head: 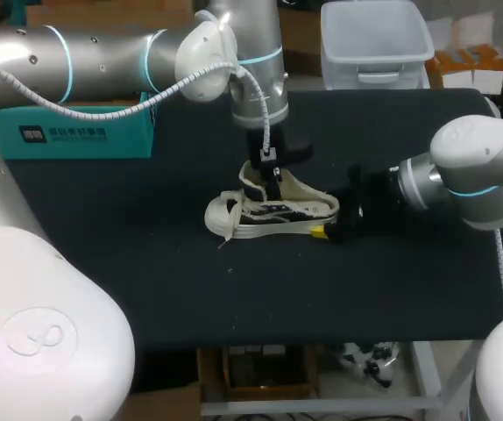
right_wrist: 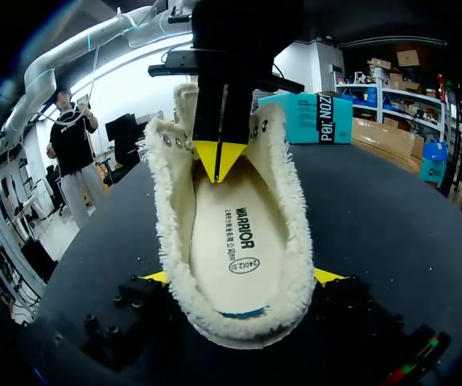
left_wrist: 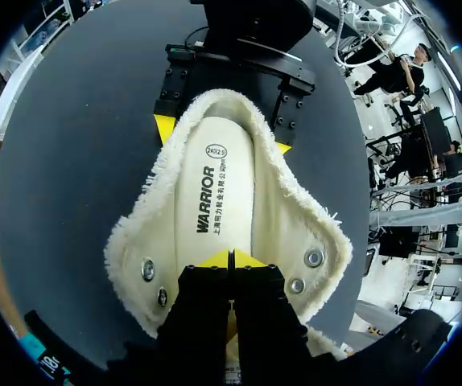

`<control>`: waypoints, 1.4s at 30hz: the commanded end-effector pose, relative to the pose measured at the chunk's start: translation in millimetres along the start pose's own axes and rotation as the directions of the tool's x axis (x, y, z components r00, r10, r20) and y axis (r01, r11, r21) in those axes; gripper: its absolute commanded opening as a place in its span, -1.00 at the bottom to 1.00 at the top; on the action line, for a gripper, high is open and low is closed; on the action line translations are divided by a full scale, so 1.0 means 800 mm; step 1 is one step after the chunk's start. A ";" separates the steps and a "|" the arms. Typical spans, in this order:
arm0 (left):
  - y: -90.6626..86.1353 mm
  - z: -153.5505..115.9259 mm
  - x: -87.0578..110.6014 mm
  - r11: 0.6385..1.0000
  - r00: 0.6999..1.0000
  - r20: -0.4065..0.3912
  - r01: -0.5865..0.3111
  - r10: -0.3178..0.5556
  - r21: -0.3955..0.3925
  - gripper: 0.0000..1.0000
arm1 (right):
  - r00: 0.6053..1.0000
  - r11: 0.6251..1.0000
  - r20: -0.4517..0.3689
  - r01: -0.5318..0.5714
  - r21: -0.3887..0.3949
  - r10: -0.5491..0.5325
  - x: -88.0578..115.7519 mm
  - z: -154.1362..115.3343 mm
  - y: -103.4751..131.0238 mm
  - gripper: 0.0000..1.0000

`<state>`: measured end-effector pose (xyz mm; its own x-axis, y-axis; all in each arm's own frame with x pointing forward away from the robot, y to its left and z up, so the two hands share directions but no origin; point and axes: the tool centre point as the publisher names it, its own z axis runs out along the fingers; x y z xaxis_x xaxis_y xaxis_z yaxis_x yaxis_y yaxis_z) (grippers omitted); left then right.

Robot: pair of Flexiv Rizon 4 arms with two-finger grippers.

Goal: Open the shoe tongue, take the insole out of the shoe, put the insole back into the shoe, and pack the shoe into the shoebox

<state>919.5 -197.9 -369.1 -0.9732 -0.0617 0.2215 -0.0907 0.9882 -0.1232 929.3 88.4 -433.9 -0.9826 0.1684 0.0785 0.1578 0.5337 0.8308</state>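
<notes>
Black covers the tabletop (head: 146, 281), and both of your arms work over its middle: the left arm (head: 102, 57) comes in from the far left corner and the right arm (head: 479, 171) from the right side. The teal shoebox (head: 76, 136) sits at the far left edge, partly behind the left arm and well apart from the shoe (head: 273, 210). That cream shoe with dark trim stands near the middle of the tabletop, toe to your left and heel to your right, its fleecy collar spread wide. The insole (left_wrist: 223, 193) lies flat inside, printed side up. Your right hand (right_wrist: 241, 280) is clamped on the heel, with one yellow tip against each side. Your left hand (left_wrist: 231, 259) comes straight down into the opening at the tongue end, its two tips drawn together over the front of the insole. From these views you cannot tell whether they pinch the insole's edge or only rest on it.
</notes>
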 end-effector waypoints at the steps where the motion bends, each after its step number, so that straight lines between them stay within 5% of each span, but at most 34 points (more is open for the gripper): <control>1: 0.000 -0.003 0.010 1.000 1.000 0.014 -0.005 0.005 -0.003 -1.00 | 1.000 1.000 -0.003 -0.001 -0.003 0.001 -0.002 0.006 -0.008 -1.00; 8: 0.000 0.001 0.016 1.000 1.000 -0.004 -0.004 0.004 -0.023 -1.00 | 1.000 1.000 -0.003 -0.001 -0.003 0.001 -0.002 0.006 -0.008 -1.00; 15: 0.000 0.007 0.024 0.999 1.000 0.002 -0.008 0.008 -0.037 -0.80 | 1.000 1.000 -0.003 -0.001 -0.003 0.001 -0.002 0.006 -0.008 -1.00; 42: -0.009 0.056 0.015 0.997 0.990 0.132 0.047 -0.039 -0.053 -0.33 | 1.000 1.000 -0.003 -0.001 -0.003 0.001 -0.002 0.006 -0.008 -1.00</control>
<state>905.5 -209.7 -395.4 -0.9881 -0.1183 0.0985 -0.1249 0.9901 -0.0639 928.8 88.2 -434.4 -0.9829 0.1671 0.0774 0.1562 0.5341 0.8309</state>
